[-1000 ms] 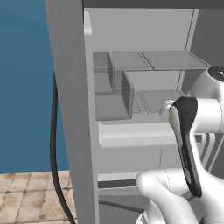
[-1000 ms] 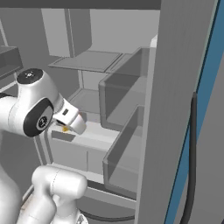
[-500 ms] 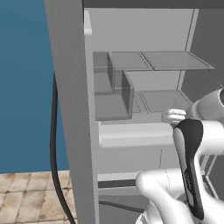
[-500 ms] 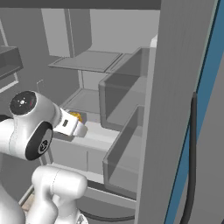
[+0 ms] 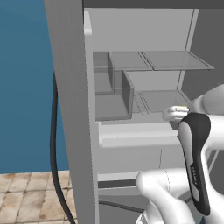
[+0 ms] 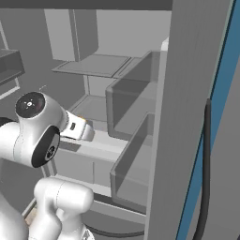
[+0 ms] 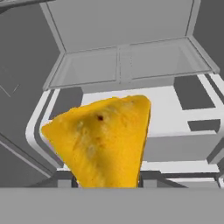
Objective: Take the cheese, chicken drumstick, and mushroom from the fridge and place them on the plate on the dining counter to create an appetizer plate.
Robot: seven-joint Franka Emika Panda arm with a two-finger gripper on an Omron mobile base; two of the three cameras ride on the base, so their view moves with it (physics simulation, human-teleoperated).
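Observation:
A bright yellow wedge of cheese [image 7: 103, 140] sits close in front of the hand camera, with my gripper [image 7: 105, 177] shut on it; its fingertips are mostly hidden behind the wedge. In the left base view the gripper [image 5: 174, 113] hangs at the open fridge [image 5: 70, 87], just above the pale drawer front, and a yellow sliver of cheese [image 5: 180, 108] shows at its tip. The right base view has the gripper [image 6: 86, 133] at the same ledge. The chicken drumstick, mushroom, plate and dining counter are out of view.
Thin grey shelves [image 7: 127, 65] lie beyond the cheese. Door bins [image 5: 111, 98] [image 6: 133, 168] line the open fridge door on one side. A black fridge door handle runs down against the blue wall [image 5: 26, 78]. The drawer front [image 5: 135, 133] sits below the hand.
The arm's elbow has dropped and the hand has drawn back slightly from the fridge shelf, still carrying the cheese.

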